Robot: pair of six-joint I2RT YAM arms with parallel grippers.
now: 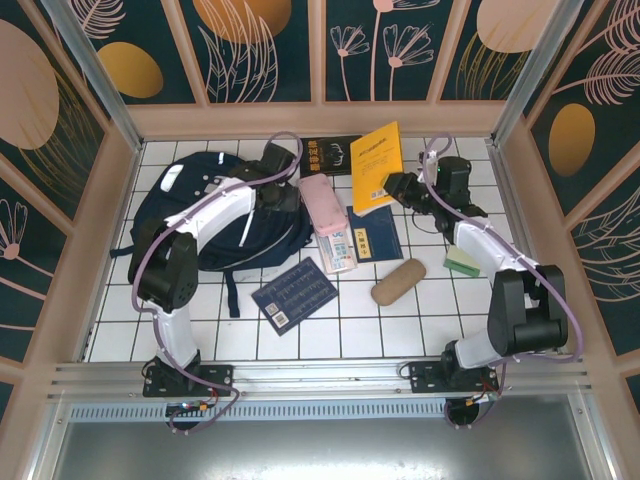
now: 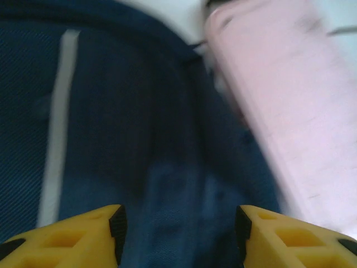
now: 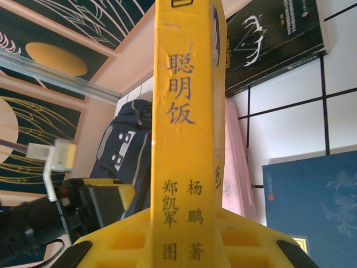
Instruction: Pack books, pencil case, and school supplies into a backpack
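Navy backpack (image 1: 215,215) by bench's left edge, yellow book (image 1: 376,168) tilted near far edge, black book (image 1: 330,155) beside it, grid-patterned book (image 1: 294,293) mid-bench

My left arm (image 1: 215,205) and right arm (image 1: 480,245): white shells on the long links, black housings at the joints, and a lilac-grey cable (image 1: 137,270) looping along each from base to wrist. The bases (image 1: 185,372) are black blocks bolted to a silver rail (image 1: 320,372), with a small tangle of thin wires below. My left gripper (image 2: 179,229) has bright yellow moulded fingers (image 2: 72,240) with shallow recessed pockets and black inner pads; my right gripper (image 3: 187,237) is the same yellow plastic with the same pockets, black at its outer corners.
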